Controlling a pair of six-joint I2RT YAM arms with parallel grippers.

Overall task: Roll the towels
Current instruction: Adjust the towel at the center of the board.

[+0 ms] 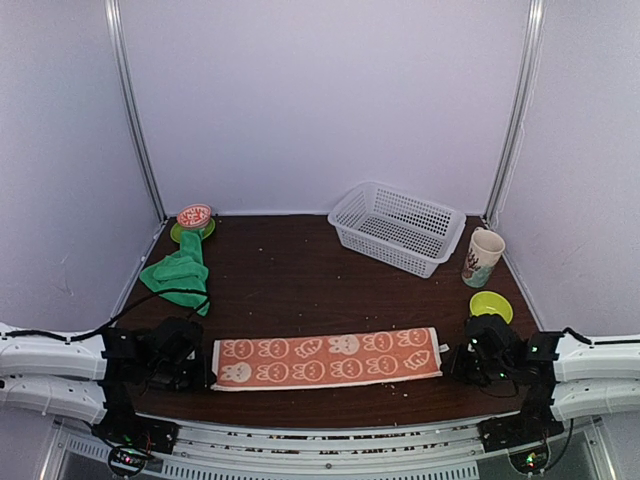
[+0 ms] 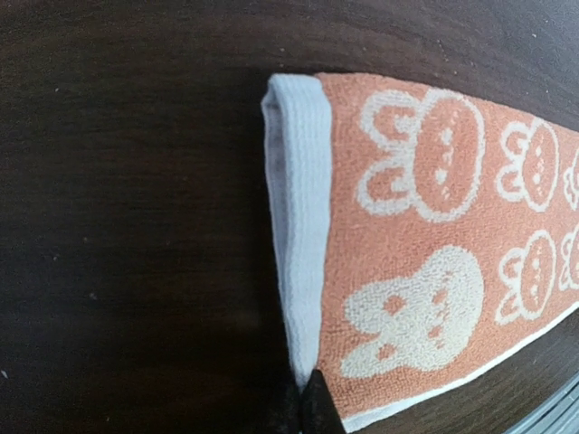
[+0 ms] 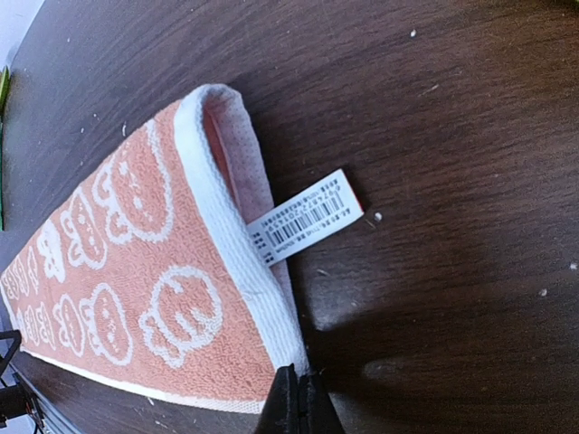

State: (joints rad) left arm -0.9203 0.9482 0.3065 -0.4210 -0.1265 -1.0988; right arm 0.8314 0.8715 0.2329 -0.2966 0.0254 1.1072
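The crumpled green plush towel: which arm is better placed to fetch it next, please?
Left, probably: the green plush towel lies just beyond the left tool; the right tool sits far opposite.

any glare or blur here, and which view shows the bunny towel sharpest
top external: even, soft light, bunny towel small and slightly soft; left wrist: weave sharpest, table dark; right wrist: pale sheen on the wood, tag crisp
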